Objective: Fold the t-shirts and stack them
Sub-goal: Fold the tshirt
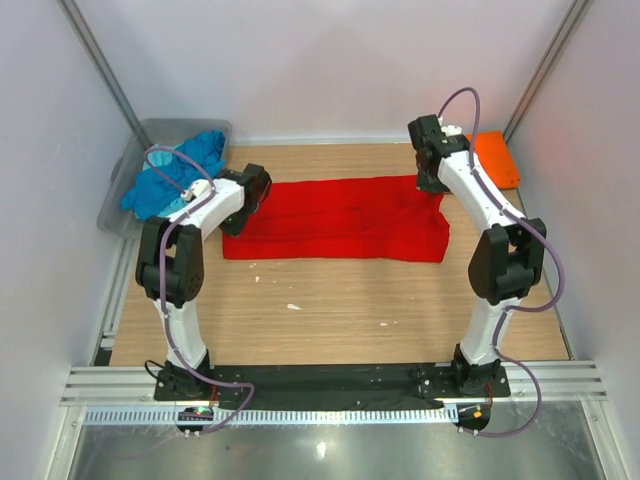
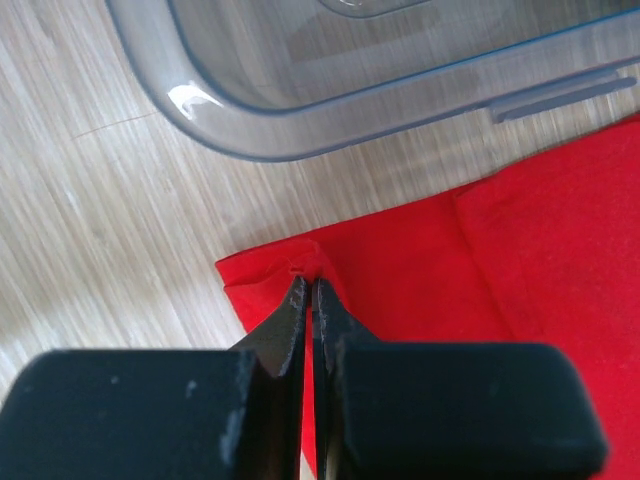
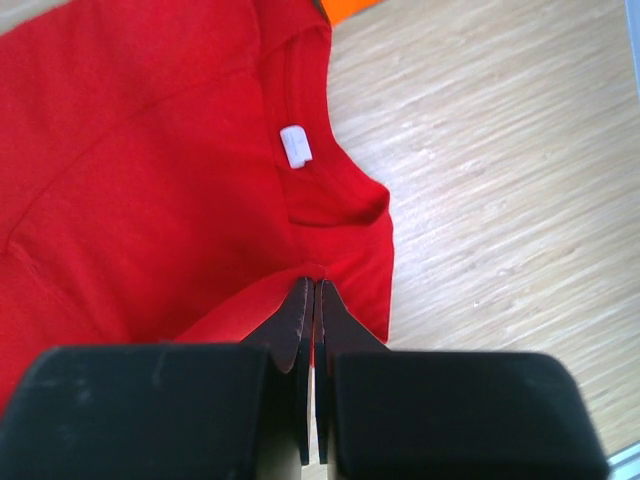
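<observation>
Wooden table [image 1: 330, 310]: grey tub [image 1: 185, 124] near red t-shirt [image 1: 340, 215], orange t-shirt [image 1: 497, 158] opposite.

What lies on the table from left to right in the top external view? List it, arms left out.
grey tub → red t-shirt → orange t-shirt

Red t-shirt [image 1: 340, 215] partly folded, orange t-shirt [image 1: 497, 158] folded far-right

Left arm [image 1: 178, 262] and right arm [image 1: 500, 255] reach forward, elbows raised, left end effector [image 2: 308, 285] and right end effector [image 3: 312, 285] clamped tight.
</observation>
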Tool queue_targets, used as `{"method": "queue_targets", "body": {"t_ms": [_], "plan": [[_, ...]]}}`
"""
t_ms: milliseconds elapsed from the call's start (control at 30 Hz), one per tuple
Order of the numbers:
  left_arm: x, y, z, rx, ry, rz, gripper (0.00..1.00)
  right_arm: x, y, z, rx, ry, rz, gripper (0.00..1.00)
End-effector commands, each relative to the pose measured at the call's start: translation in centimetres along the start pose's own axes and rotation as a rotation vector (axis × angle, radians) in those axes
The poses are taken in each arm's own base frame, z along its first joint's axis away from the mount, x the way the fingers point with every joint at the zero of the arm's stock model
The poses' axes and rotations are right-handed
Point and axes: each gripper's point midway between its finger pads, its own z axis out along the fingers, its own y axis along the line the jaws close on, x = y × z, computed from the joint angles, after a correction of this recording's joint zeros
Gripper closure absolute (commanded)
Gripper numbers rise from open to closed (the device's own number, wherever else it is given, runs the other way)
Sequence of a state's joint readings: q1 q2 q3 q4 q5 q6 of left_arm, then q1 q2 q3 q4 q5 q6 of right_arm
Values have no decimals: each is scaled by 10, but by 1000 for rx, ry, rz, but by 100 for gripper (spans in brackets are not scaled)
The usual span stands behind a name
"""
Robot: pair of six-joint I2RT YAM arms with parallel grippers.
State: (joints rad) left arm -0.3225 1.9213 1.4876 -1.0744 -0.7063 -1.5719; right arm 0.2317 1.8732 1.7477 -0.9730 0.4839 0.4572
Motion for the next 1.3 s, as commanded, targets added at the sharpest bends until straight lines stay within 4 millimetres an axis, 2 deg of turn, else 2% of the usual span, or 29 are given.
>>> {"method": "queue_targets", "body": {"t_ms": [0, 333, 567, 700, 1133, 1267], "plan": [[-16, -4, 3, -23, -56, -22, 100, -27, 0, -10, -12, -59, -18, 99], [-10, -16, 17, -63, -48, -12, 100, -52, 9, 0, 24, -84, -65, 99], [-8, -28, 21, -44, -41, -30, 100, -55, 12, 10, 44, -86, -79, 99], [-8, -28, 22, -67, -42, -18, 100, -56, 9, 15, 77, -87, -83, 99], [-8, -36, 26, -88, -53, -14, 100, -73, 11, 14, 81, -135, -64, 99], [-7, -36, 29, -99, -60, 1, 100, -78, 19, 16, 54, -148, -76, 99]]}}
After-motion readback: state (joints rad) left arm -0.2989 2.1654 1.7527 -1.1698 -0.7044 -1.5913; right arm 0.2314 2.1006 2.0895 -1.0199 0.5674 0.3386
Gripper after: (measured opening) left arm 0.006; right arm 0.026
